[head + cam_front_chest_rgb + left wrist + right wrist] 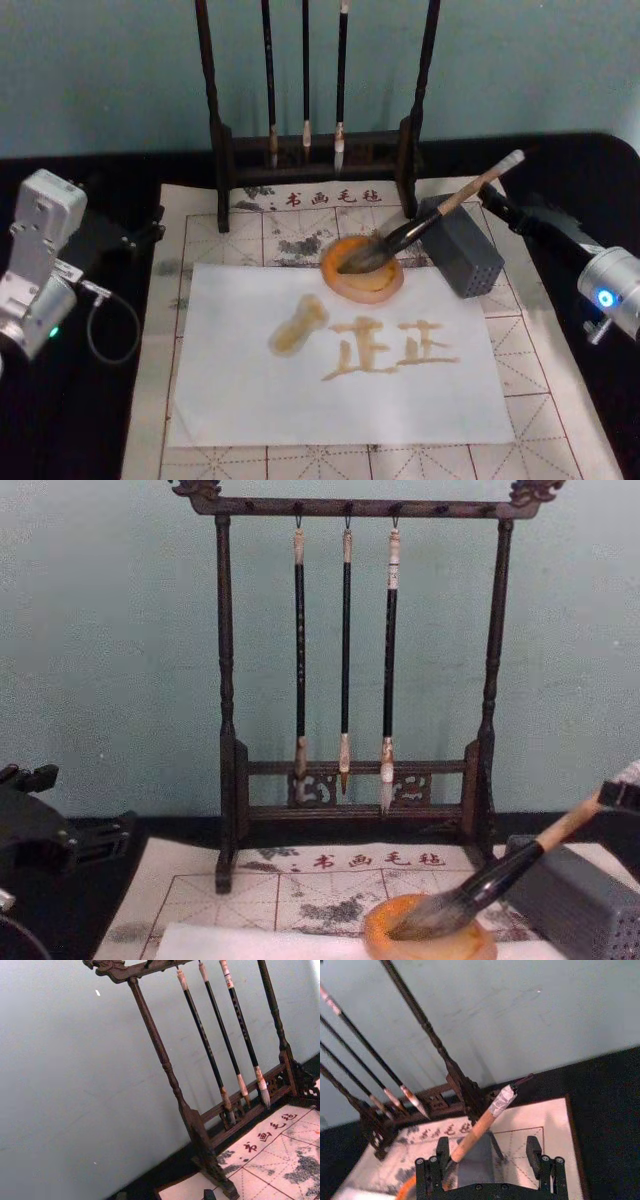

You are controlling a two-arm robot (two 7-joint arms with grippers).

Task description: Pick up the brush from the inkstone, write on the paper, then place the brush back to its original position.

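With marks on the paper (250,400) and the brush (450,204) lying tuft-down in the inkstone (345,292), handle leaning on the box (462,255), we are judging this the letting-go step. The right gripper (488,1144) is straddling the handle, fingers (534,1146) spread; we are advising a straight pull-back, nudging nothing. The left gripper (140,235) is idling at the left. We are failing to tell whether a finger is touching the handle
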